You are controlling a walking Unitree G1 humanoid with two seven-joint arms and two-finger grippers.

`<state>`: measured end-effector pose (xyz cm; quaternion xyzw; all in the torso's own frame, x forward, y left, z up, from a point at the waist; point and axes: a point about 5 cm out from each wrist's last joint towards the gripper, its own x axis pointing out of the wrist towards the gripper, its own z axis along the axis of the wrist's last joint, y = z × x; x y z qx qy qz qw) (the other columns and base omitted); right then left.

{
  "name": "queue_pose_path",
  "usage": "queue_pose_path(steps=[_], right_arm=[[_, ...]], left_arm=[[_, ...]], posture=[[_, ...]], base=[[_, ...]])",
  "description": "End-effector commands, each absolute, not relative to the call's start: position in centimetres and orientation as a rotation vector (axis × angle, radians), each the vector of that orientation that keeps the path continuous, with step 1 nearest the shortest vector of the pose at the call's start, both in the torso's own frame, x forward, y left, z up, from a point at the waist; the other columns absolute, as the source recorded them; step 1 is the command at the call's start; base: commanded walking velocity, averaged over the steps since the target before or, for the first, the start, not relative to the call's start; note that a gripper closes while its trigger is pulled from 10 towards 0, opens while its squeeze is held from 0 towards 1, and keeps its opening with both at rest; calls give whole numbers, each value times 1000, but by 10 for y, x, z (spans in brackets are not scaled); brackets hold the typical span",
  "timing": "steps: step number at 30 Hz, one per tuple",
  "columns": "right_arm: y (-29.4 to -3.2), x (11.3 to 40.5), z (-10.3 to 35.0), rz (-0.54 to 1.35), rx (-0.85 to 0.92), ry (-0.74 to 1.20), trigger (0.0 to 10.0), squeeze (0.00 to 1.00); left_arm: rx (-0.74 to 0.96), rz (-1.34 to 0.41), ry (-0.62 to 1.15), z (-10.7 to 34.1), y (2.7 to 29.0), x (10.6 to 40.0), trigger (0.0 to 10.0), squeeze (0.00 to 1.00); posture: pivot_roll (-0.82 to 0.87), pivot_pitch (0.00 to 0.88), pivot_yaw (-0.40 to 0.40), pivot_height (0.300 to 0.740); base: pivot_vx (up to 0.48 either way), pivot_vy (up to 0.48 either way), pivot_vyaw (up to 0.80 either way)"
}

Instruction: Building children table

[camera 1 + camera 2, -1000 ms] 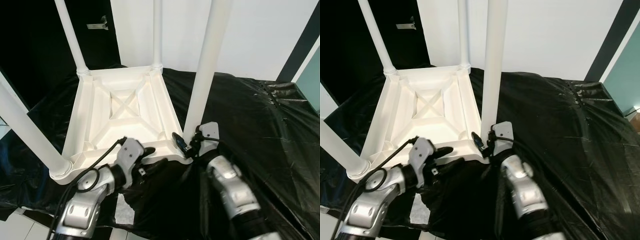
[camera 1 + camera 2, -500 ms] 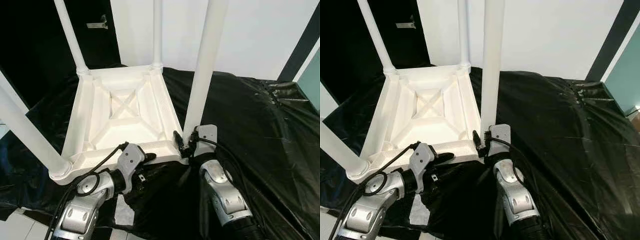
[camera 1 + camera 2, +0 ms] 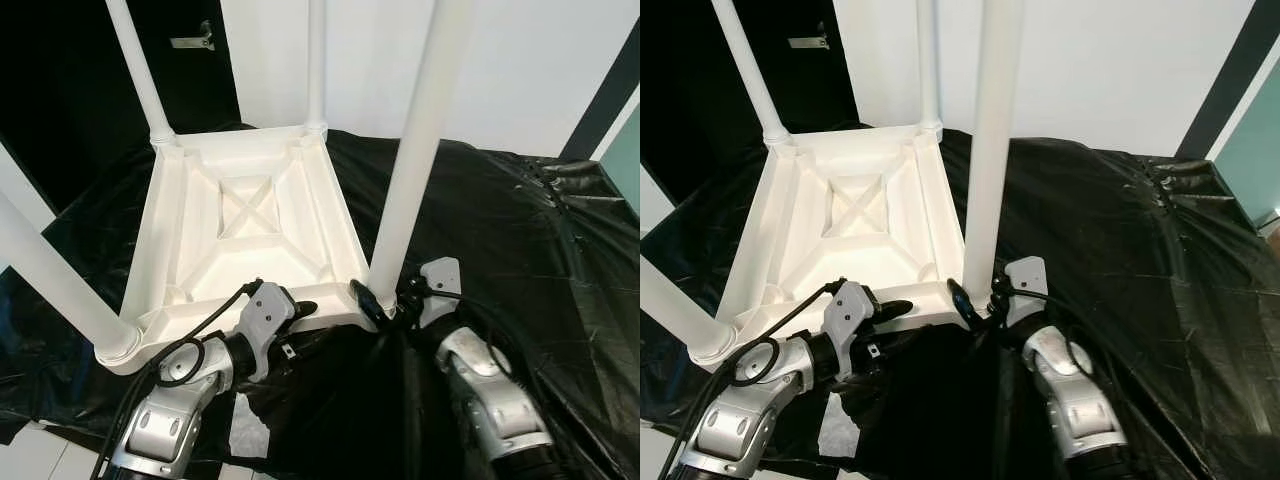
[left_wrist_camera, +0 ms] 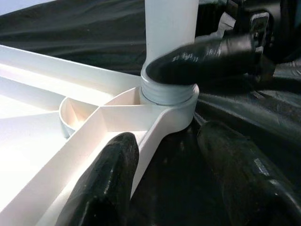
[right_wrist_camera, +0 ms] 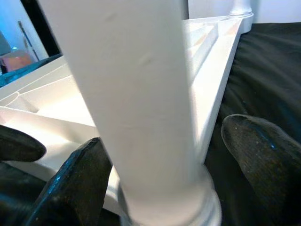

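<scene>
A white plastic table (image 3: 245, 225) lies upside down on a black sheet (image 3: 510, 240) that covers the surface before the robot. Its ribbed underside faces up, with a raised cross at the middle. Four white legs stand up from its corners: one at about 10 o'clock (image 3: 140, 70), one at about 12 o'clock (image 3: 316, 60), one at about 8 o'clock leaning out toward the robot's left (image 3: 50, 275), and the nearest one at about 4 o'clock of the table (image 3: 415, 160), rising past the top of the head views.

The right gripper (image 3: 385, 300) is at the foot of that nearest leg. In the right wrist view its two black fingers (image 5: 80, 183) stand one on each side of the leg just above the collar. They straddle it, spread apart, and I cannot tell whether both press on it. In the left wrist view one of these fingers lies across the front of the leg right above the round socket.

The left gripper (image 3: 295, 318) is at the near rim of the table, at about 6 o'clock of it, just beside the same corner. In the left wrist view its fingers (image 4: 108, 183) are parted, one resting on the inner side of the white rim and the other on the outer side over the black sheet, so the rim runs between them. Whether they clamp it cannot be told.

Behind the table are a white wall (image 3: 520, 60) at 1 o'clock and a black door (image 3: 60, 90) at 11 o'clock.
</scene>
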<state>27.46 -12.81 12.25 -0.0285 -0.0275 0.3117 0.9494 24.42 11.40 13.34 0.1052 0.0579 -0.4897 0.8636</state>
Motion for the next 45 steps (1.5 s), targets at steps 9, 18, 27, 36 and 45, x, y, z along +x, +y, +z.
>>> queue_pose_path(steps=[9, 18, 27, 36, 45], right_arm=[[-127, 299, 130, 884, -161, -32, 10000, 0], [-120, 317, 133, 1028, -211, 3, 0, 0], [-127, 317, 123, 951, -151, 28, 0, 0], [-119, 302, 107, 605, -119, 19, 10000, 0], [-107, 297, 107, 272, -54, 16, 10000, 0]], left_arm=[[216, -1012, 93, 139, 114, 247, 10000, 0], [226, -993, 88, 137, 113, 246, 10000, 0], [219, -963, 83, 133, 114, 245, 10000, 0], [151, -924, 67, 129, 113, 249, 10000, 0], [158, -924, 63, 127, 110, 253, 10000, 0]], posture=[[18, 0, -45, 740], [60, 0, -76, 740], [82, 0, -92, 740], [45, 0, -69, 740], [24, 0, -48, 740]], base=[[0, 0, 0], [0, 0, 0], [0, 0, 0], [0, 0, 0], [0, 0, 0]])
